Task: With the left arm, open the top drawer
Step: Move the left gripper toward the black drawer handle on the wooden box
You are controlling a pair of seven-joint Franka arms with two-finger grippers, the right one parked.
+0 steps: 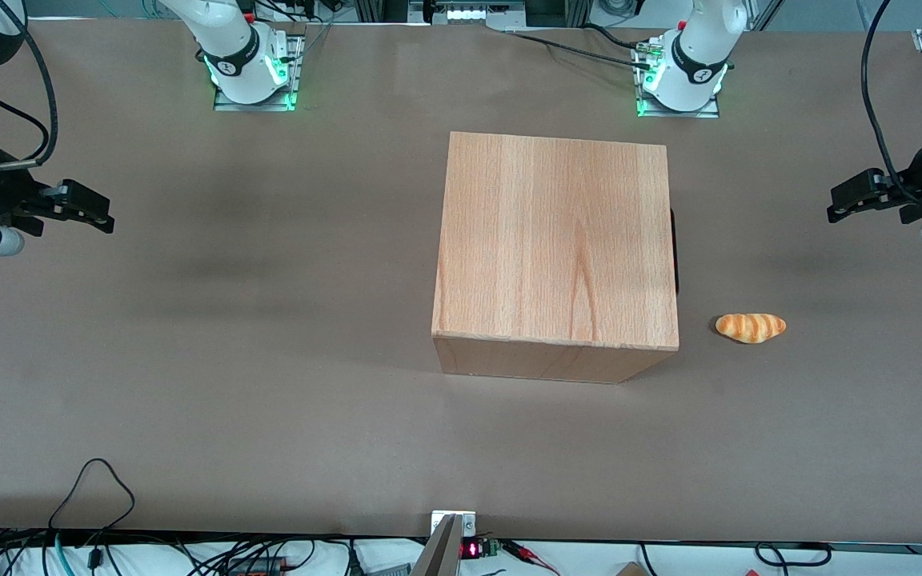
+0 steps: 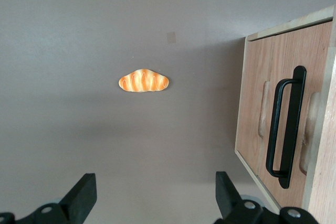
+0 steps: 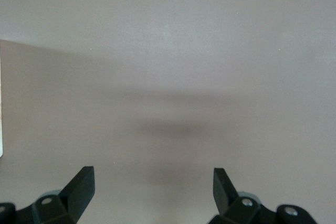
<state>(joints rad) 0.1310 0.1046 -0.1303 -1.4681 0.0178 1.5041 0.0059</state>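
A: What is the setting?

B: A wide matte brown table (image 1: 189,384) under even light. The left arm's black two-finger gripper (image 1: 857,200) hangs above the table at the working arm's end, fingers (image 2: 81,195) spread wide and holding nothing.

A: And outward from it?

B: A small glossy golden croissant-shaped bread roll (image 2: 143,82) lies on the table between the gripper and the beech-coloured box cabinet (image 1: 557,240). The top drawer (image 2: 273,114), smooth pale wood with a long black bar handle (image 2: 286,127), looks shut.

A: How should the reach go?

B: I'd pass above the roll, straddle the bar's middle, pinch firmly, then pull straight out.
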